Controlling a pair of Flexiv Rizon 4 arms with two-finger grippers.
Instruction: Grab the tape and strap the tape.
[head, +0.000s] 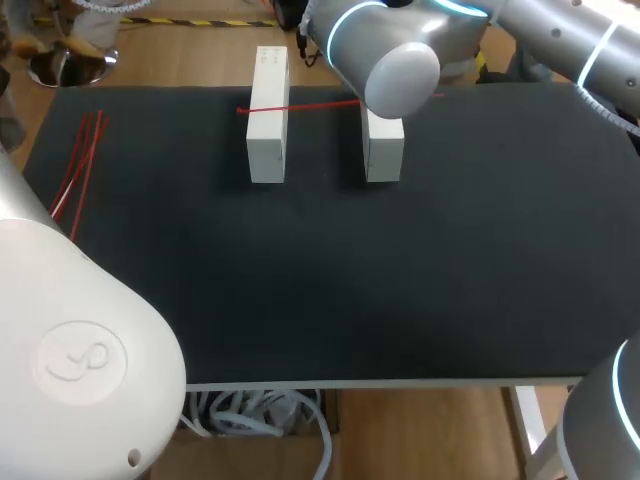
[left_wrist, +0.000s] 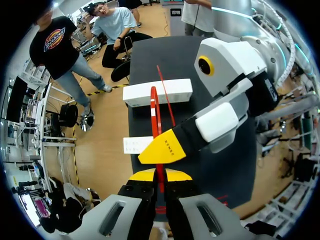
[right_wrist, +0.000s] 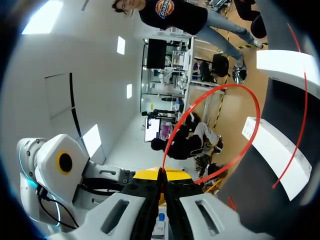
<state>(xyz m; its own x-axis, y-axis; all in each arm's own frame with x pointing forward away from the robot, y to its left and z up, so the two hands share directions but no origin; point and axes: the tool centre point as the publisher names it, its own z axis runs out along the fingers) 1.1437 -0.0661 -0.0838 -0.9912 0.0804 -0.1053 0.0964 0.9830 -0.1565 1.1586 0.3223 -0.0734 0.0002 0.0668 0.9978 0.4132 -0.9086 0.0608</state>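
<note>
A red tape (head: 310, 105) lies across two white blocks (head: 267, 120) (head: 384, 150) at the back of the black mat (head: 350, 280). Both grippers are out of sight in the head view. In the left wrist view my left gripper (left_wrist: 155, 176) is shut on a red tape strand (left_wrist: 154, 107) that runs ahead toward the blocks (left_wrist: 157, 92). The right gripper's yellow fingertip (left_wrist: 162, 148) sits just ahead of it, touching the strand. In the right wrist view my right gripper (right_wrist: 162, 176) is shut on the tape, which curves up in a wide loop (right_wrist: 235, 92).
A bundle of spare red tapes (head: 80, 165) lies at the mat's left edge. My left arm's white housing (head: 70, 350) fills the near left corner. The near half of the mat holds no objects.
</note>
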